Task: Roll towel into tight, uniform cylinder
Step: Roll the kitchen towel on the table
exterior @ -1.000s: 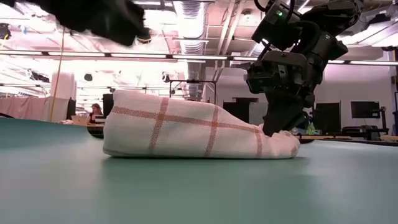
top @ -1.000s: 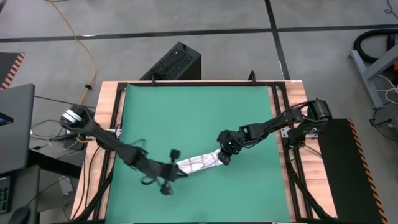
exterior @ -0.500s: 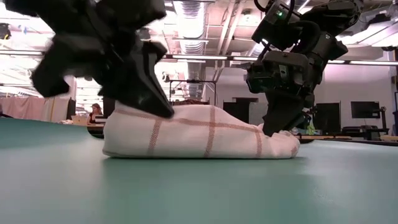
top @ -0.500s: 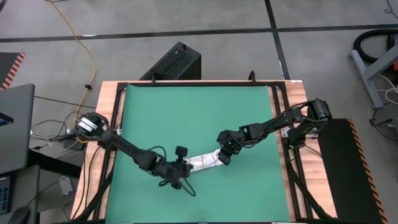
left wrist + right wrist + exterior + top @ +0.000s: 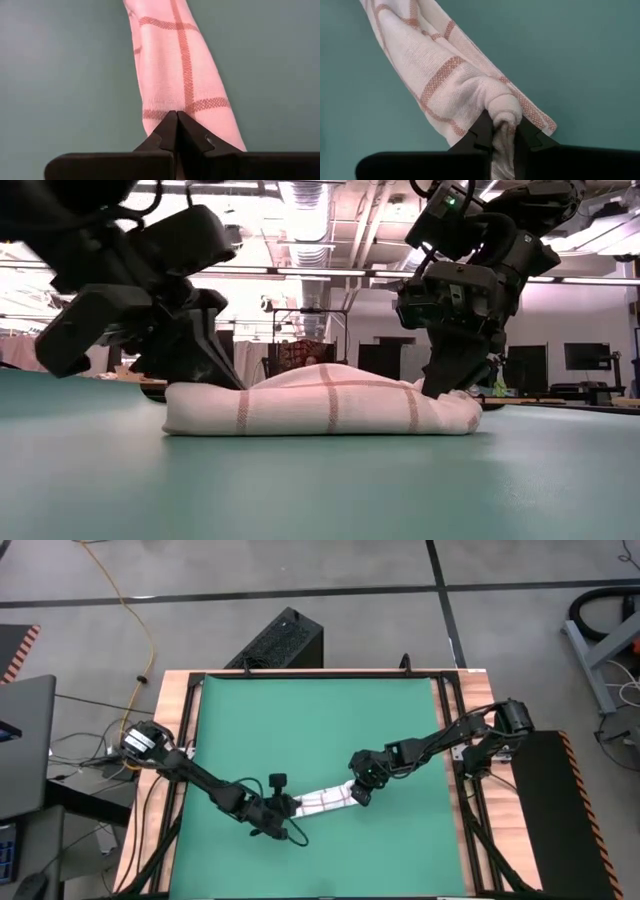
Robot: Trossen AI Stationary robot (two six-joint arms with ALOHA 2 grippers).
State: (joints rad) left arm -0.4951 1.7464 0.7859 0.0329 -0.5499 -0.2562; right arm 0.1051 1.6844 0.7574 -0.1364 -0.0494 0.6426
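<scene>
In the lower centre of the high view, on the green mat [image 5: 310,720], lies one towel [image 5: 325,798], rolled into a single short cylinder that runs slightly uphill from left to right in the frame. Two arms are present, one at each end of the roll. The left gripper [image 5: 287,808] sits at the roll's left end with its fingers pressed fully together; the left wrist view shows the closed tips [image 5: 176,120] touching the top of the cloth without clamping any of it. The right gripper [image 5: 358,794] is at the right end, its fingers narrowly parted and pinching a bunched twist of towel between them, which the right wrist view makes plain [image 5: 503,131]. The low view adds what the overhead cannot: the roll [image 5: 320,400] lies flat on the mat, lowest at its right end under the right gripper and humped in the middle. No containers are in view.
</scene>
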